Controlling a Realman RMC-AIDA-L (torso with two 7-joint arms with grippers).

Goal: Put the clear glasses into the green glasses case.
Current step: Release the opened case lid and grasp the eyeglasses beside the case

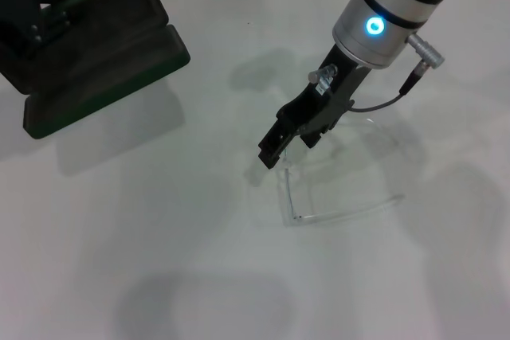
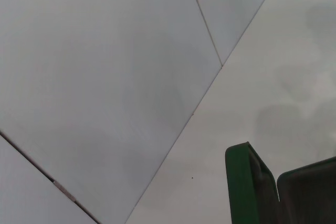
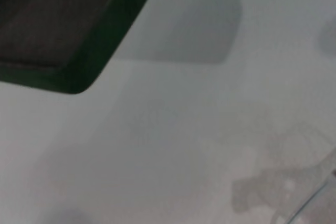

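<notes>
The clear glasses lie on the white worktop to the robot's right of centre, well apart from the green glasses case, which is held open in the air at the far left. They look light, thin and stiff with some spring in the arms, smooth enough to slip, and easy to scratch or flex out of a hold. Being colourless, their edges are hard to make out; only one unfolded arm and a faint curve of lens show. The sturdiest place to take hold is probably the near corner where arm meets lens, or the bridge, rather than the thin tip of an arm.

The right pincer hangs above the middle of the glasses' left edge, tips pointing down; its dark fingers are wide apart with nothing between them, though whether they touch the frame I cannot tell. The left pincer is at the case's lid, nearly closed on its edge.

The head view alone shows both arms and the whole layout. The right wrist view shows a rounded corner of the case with its dark lining, and a sliver of the glasses at its edge. The left wrist view shows only the case's green rim against the worktop and wall panels, no glasses.
</notes>
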